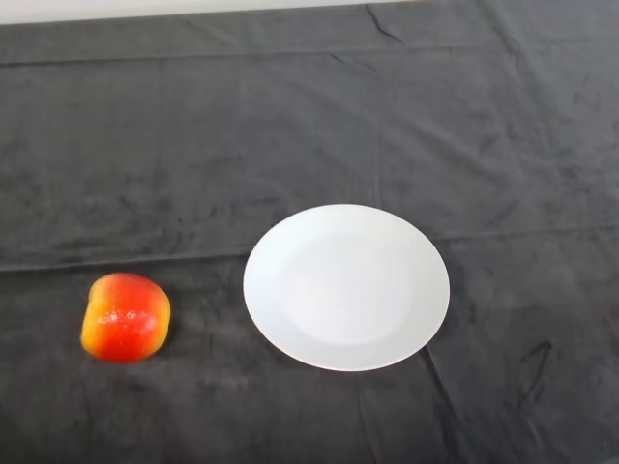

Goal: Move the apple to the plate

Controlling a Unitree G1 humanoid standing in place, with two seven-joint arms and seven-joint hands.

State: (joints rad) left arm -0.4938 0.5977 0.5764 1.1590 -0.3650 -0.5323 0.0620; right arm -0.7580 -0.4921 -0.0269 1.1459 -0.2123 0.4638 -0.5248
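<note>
The apple (126, 317) (red with yellow patches) sits on the dark cloth (309, 126) of the counter at near left, well apart from the white plate (346, 287), which lies right of it near the centre with its rim fully exposed. A strip of open cloth separates apple and plate. Wide creased cloth extends far of both up to the counter's far edge.

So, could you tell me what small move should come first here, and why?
Probably bringing the left arm in toward the apple, since it lies on the dark cloth to the left of the white plate, apart from it, and nothing holds it. The plate is bare, so the apple has yet to be picked up before anything else can follow.
</note>
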